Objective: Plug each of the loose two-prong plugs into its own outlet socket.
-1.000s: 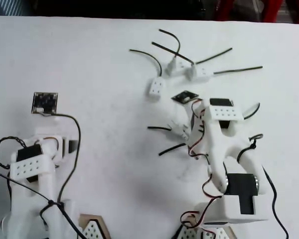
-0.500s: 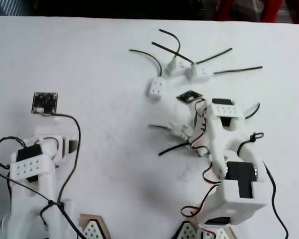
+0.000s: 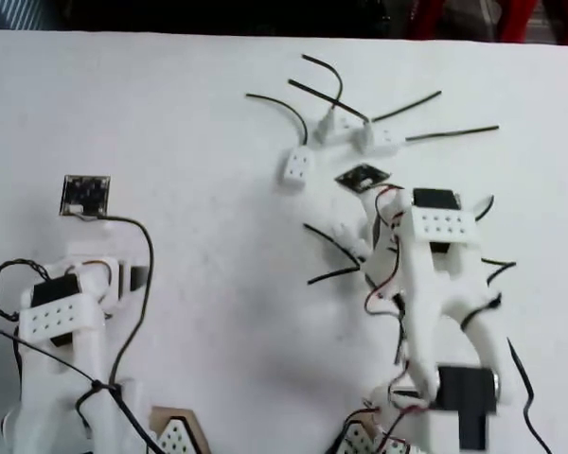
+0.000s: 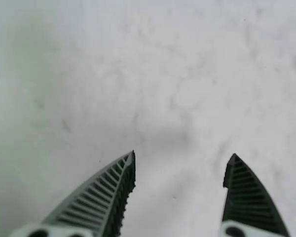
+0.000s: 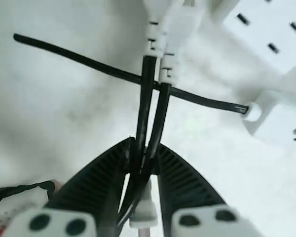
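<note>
High view, L to R. Your L arm (image 3: 62,322) sits at approx 8 o'clock on the table (image 3: 170,113), well apart from the task hw. Its small black cam board (image 3: 85,194) is at 12 o'clock from the arm's wrist. In the L wrist view the L gripper (image 4: 183,154) is spread wide. The ribbed fingers (image 4: 116,192) are far apart w/ nothing between them, bare tabletop beneath.

At approx 1 o'clock from table centre you have a white outlet block (image 3: 297,166), w/ a black lead curving off toward 11 o'clock. Near it, at its 1 o'clock, a second block (image 3: 327,125) and a third block (image 3: 374,139) lie just beside each other, their leads crossing.

Your R arm (image 3: 435,236) reaches up from 5 o'clock, and its wrist is at 4 o'clock from the outlet block. Two black cords (image 3: 333,276) poke out at the arm's 9 o'clock side.

In the R wrist view the R gripper (image 5: 144,144) is pinched almost fully closed on both cords together, side by side. The cords run fwd to two white plugs (image 5: 164,29). You can't tell if the plugs are off the table. A slotted socket face (image 5: 271,34) sits near the plugs. Prongs are hidden, so contact can't be judged. Another black lead (image 5: 79,58) crosses the held cords.
</note>
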